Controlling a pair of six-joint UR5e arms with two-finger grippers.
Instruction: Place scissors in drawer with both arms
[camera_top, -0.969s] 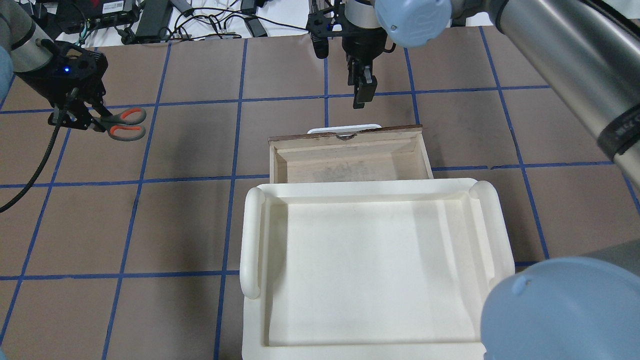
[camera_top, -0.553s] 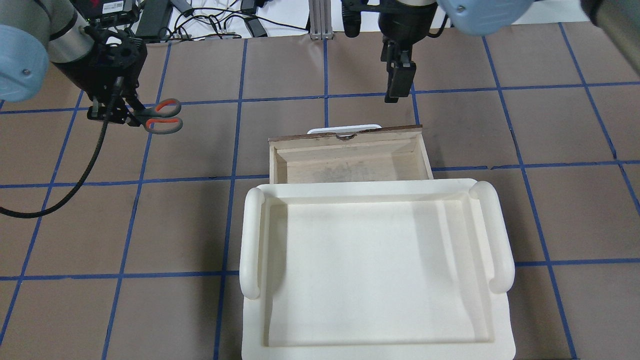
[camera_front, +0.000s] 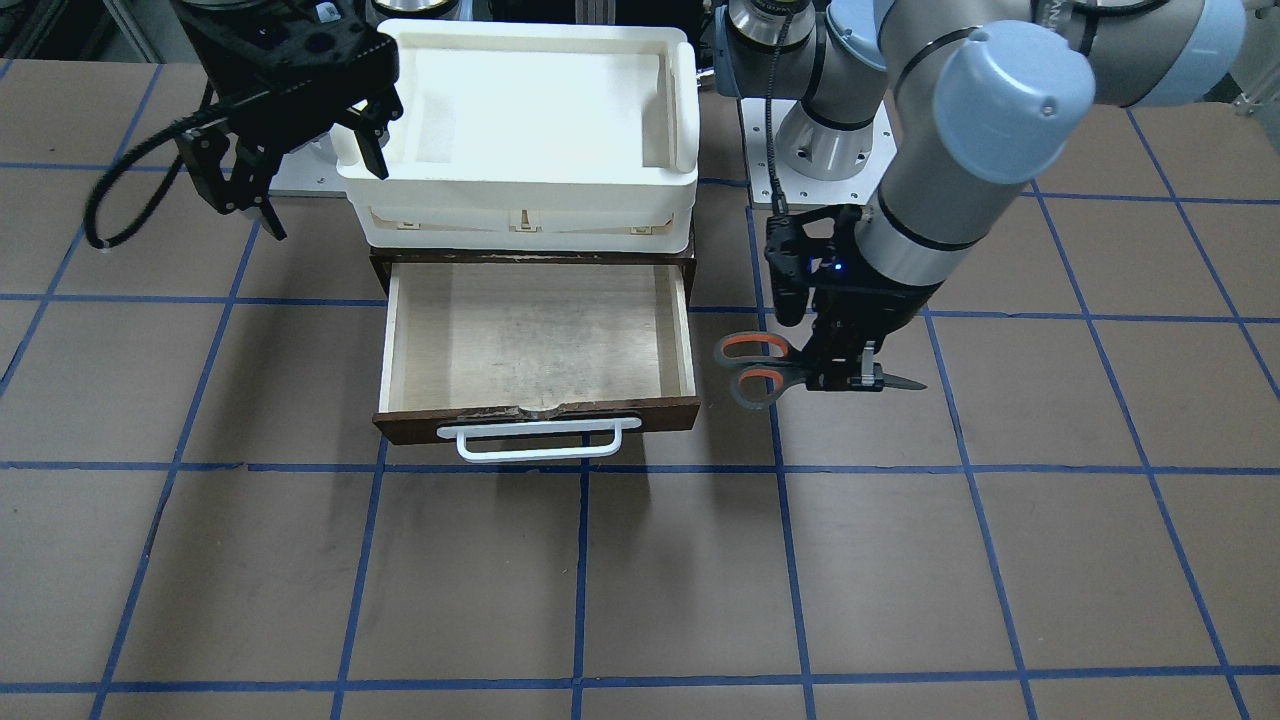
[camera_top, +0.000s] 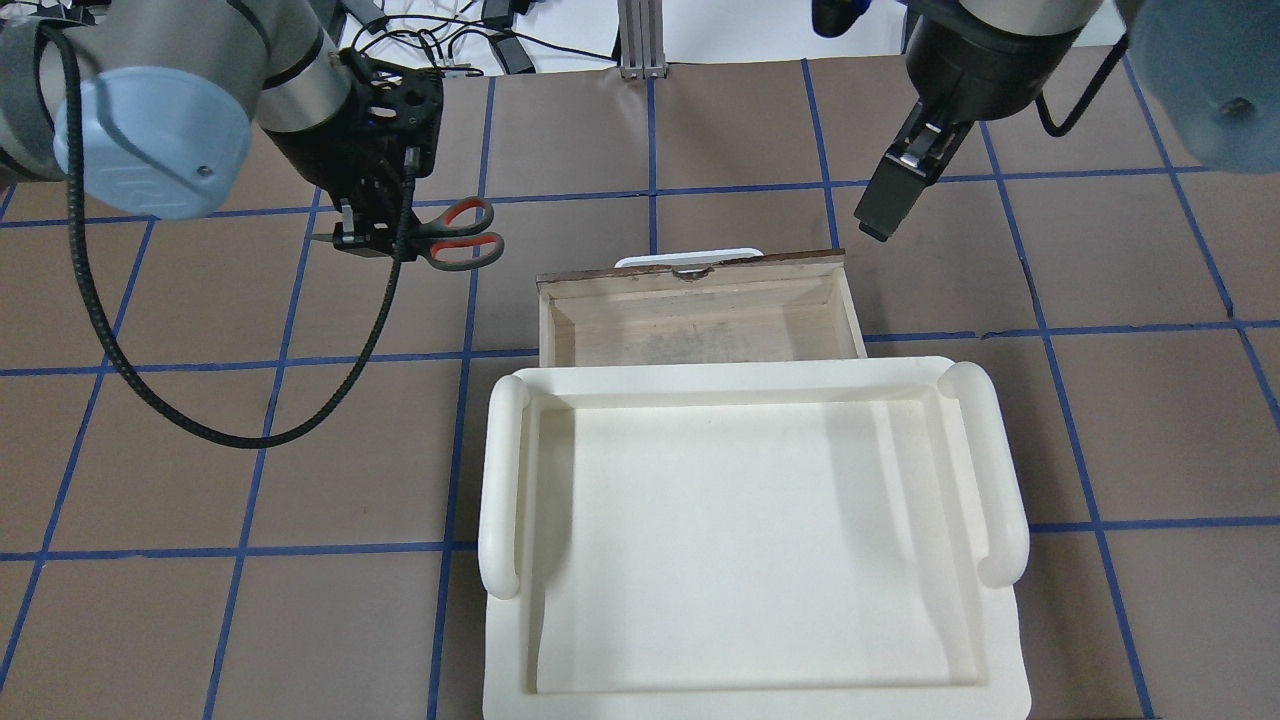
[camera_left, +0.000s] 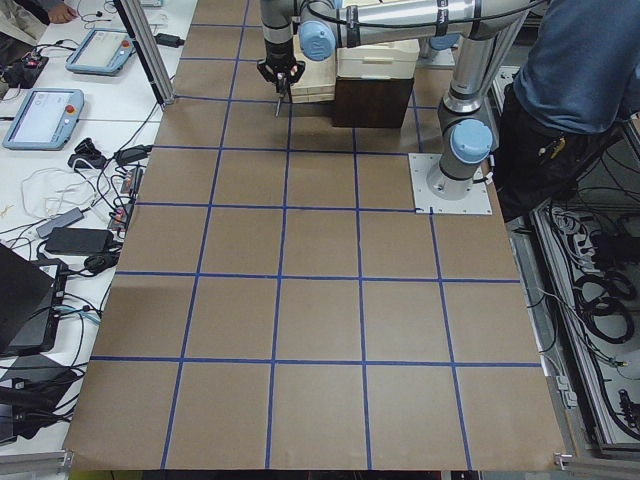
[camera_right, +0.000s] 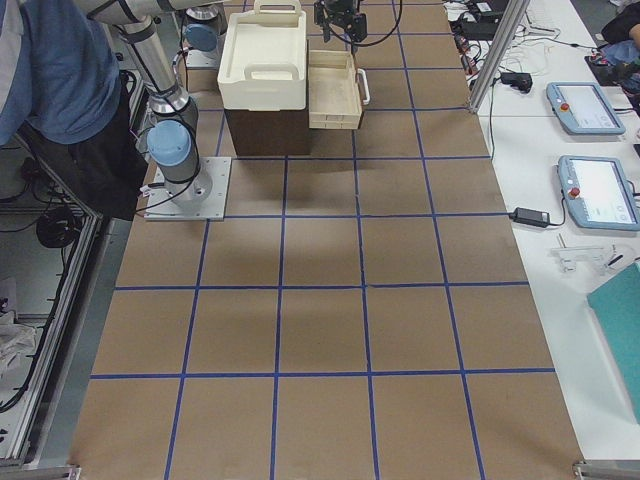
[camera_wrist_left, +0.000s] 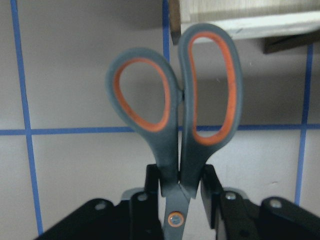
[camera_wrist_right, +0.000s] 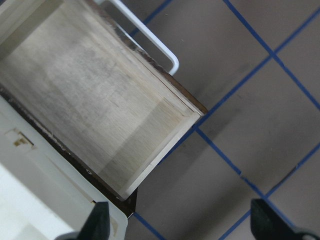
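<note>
My left gripper (camera_top: 368, 238) is shut on the scissors (camera_top: 462, 235), clamped near the pivot. The grey, orange-lined handles point toward the drawer (camera_top: 690, 268), and the pair hangs above the table just outside the drawer's side. In the front-facing view the scissors (camera_front: 755, 368) sit right of the open, empty drawer (camera_front: 540, 415), with the blade tip pointing away. The left wrist view shows the handles (camera_wrist_left: 175, 110) ahead of the fingers (camera_wrist_left: 210, 192). My right gripper (camera_top: 880, 215) is open and empty, raised beyond the drawer's other front corner. Its wrist view shows the drawer (camera_wrist_right: 165, 100) below.
A white plastic bin (camera_top: 505, 480) sits on the dark cabinet above the drawer. The drawer's white bar handle (camera_front: 540, 440) faces the far side. Cables and electronics (camera_top: 420, 40) lie at the far table edge. A person (camera_left: 580, 60) stands by the robot's base.
My left arm has carried the scissors to the right, toward the drawer. My right gripper has moved right and away from the drawer's handle.
</note>
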